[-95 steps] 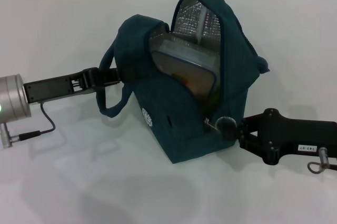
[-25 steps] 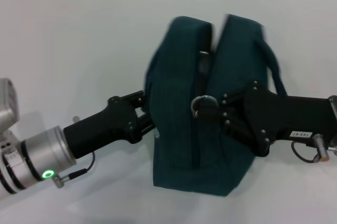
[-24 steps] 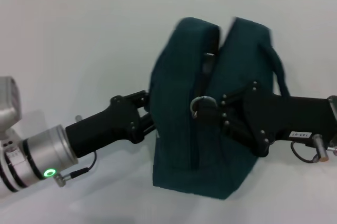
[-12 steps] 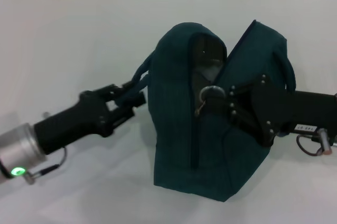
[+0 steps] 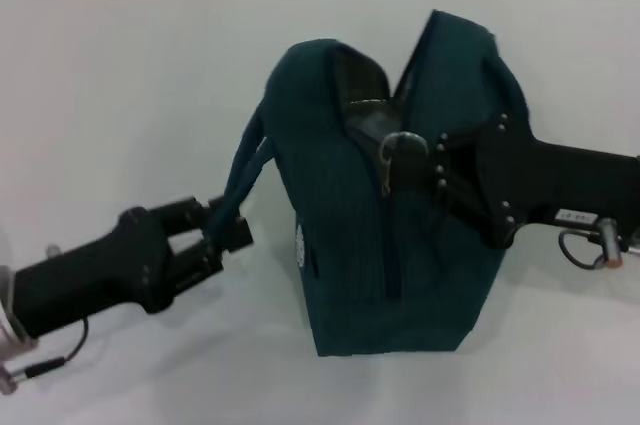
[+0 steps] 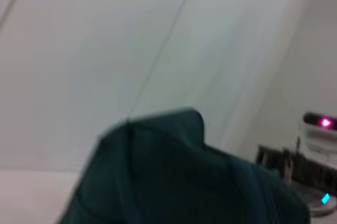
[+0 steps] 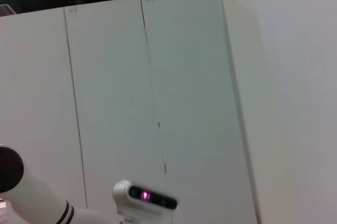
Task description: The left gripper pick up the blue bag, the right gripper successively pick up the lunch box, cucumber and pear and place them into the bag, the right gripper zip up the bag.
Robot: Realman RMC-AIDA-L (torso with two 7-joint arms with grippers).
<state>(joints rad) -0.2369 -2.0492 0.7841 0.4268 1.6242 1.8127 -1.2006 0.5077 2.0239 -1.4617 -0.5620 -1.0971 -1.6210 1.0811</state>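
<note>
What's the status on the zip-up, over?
Left gripper shut on bag strap. Right gripper at zipper pull, mid-seam. Blue bag upright, top still gaping. Nothing in the way.

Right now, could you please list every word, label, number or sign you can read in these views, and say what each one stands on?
White label on the right gripper arm, near: dark characters, too small and blurred to read.
Round white emblem on the blue bag, at: a logo patch, nothing legible.
Left gripper, holding the bag's strap: no text visible.
Both wrist views: no legible text.
</note>
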